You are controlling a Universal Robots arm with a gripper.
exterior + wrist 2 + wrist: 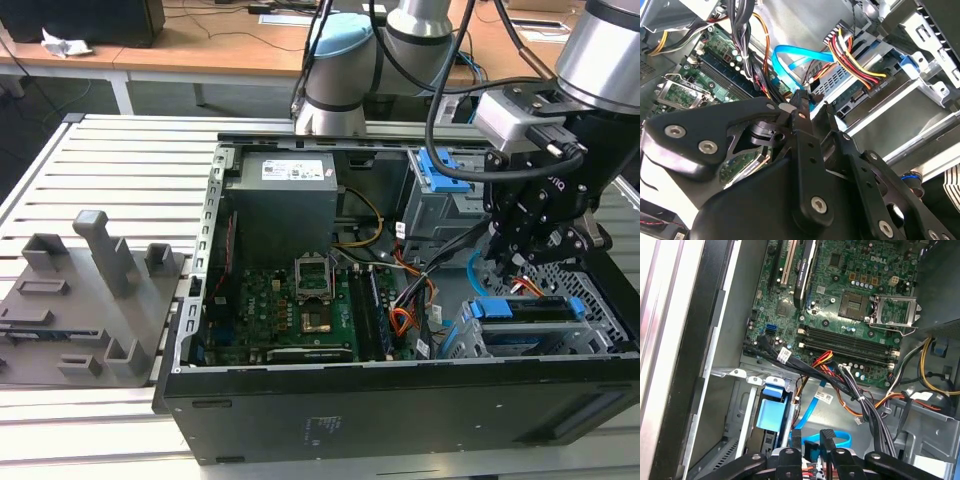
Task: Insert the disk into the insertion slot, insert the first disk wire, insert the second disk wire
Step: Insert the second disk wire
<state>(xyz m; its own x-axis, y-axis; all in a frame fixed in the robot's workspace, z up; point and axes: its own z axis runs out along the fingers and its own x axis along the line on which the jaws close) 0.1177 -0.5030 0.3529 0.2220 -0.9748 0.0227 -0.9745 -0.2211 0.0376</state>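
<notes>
So the disk (528, 310) is already sitting in the insertion slot (598, 298), at the near end of the open PC case (350, 410) on the exterior view's right. The first disk wire (856, 62) is plugged into the disk's back edge. The gripper (814, 103) hangs right there, part open at the second disk wire (790, 57) near its plug, with the blue cable looping off toward the motherboard (840, 290).
</notes>
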